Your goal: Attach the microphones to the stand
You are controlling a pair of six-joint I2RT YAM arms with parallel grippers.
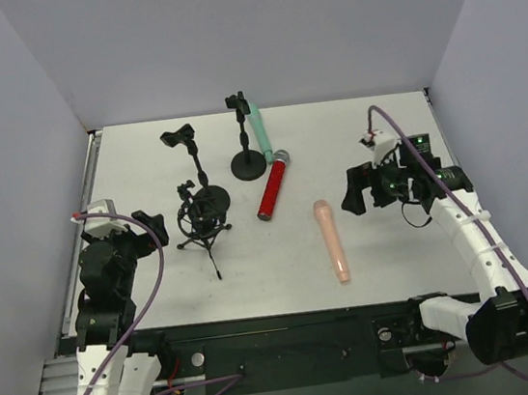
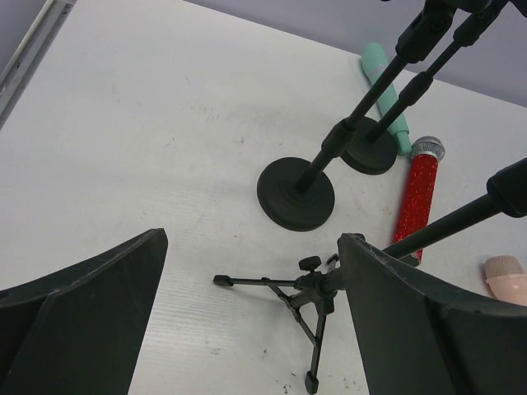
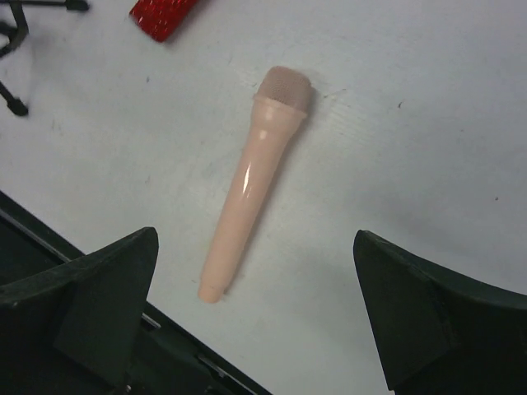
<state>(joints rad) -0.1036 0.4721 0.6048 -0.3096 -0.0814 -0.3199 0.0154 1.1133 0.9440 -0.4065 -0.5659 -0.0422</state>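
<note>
Top view: three microphones are seen lying on the white table [image 1: 143, 165], none clipped in. The green microphone [image 1: 258, 130] is laid at the back, just beside the far round-base stand [image 1: 247, 165]. The red microphone [image 1: 273, 187] is laid slanted just in front of that base. The peach microphone [image 1: 331, 239] is laid nearest the front edge, apart from the others. A second round-base stand [image 1: 211, 198] and a tripod stand [image 1: 202, 233] are placed left of the red microphone. The left gripper [image 1: 151, 224] is held wide open and empty, just left of the tripod stand. The right gripper [image 1: 353, 191] is also spread fully with nothing gripped, to the right of the peach microphone and a little behind it, not touching. Left wrist view: the dark fingers [image 2: 82, 321] are seen far apart, with the tripod stand framed between them beyond the tips. The red and green microphones are seen further off at upper right, and only the peach head shows at the right edge. Right wrist view: the peach microphone is seen lying untouched on the table in the gap between the spread fingers [image 3: 436, 321], head pointing away. One end of the red microphone is cut off by the top edge.
</note>
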